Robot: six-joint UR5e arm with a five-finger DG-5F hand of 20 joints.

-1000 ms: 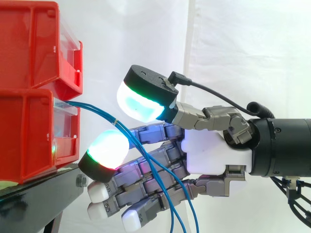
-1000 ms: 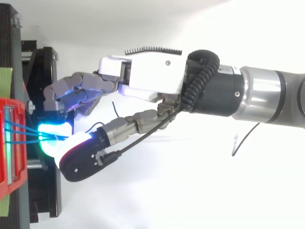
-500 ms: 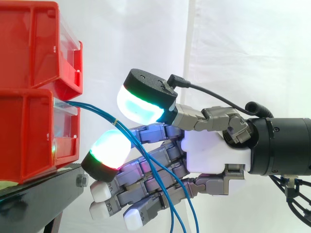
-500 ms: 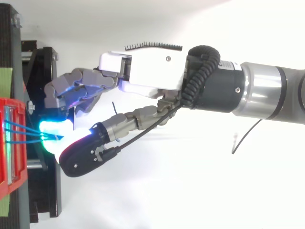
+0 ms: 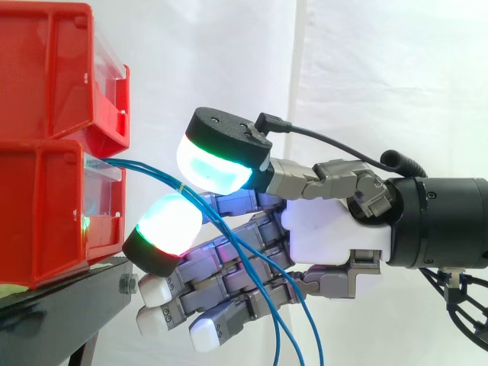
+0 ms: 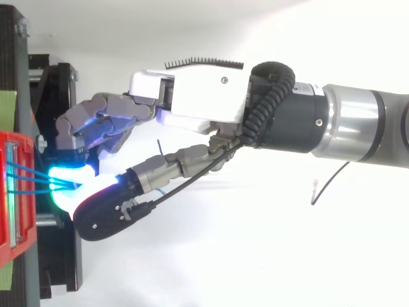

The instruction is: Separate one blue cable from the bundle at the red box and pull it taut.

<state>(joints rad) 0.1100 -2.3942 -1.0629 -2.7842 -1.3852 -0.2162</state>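
**Hand state.** Compared with half a second ago, the lower glowing pad [image 5: 169,223] of the hand [image 5: 335,232] has risen toward the upper pad [image 5: 213,164]. The gap between them is now narrow, and the two pads do not yet pinch the blue cables [image 5: 152,172], which pass between them where the strands converge. The remaining fingers lie nearly straight beneath the pads.

**Task object.** From the pads, the blue cables run forward of the fingertips into the lower red bin [image 5: 46,206]. Behind the pads they hang loose across the lower fingers and drop below the palm.

**Meaning for the task.** We judge that the gap encloses several strands, not one. Separation therefore appears incomplete. The length behind the pads is slack, so tensioning has not started.

**Surface.** The lower red bin rests on a black stand [image 5: 53,313], ahead of and below the fingertips. A second red bin [image 5: 53,69] is stacked on it, above fingertip level.

**Room.** A white curtain [image 5: 381,69] hangs beyond the hand. In the top view, a thin loose black wire [image 6: 329,185] lies on the white floor [image 6: 255,268], back beside the wrist.
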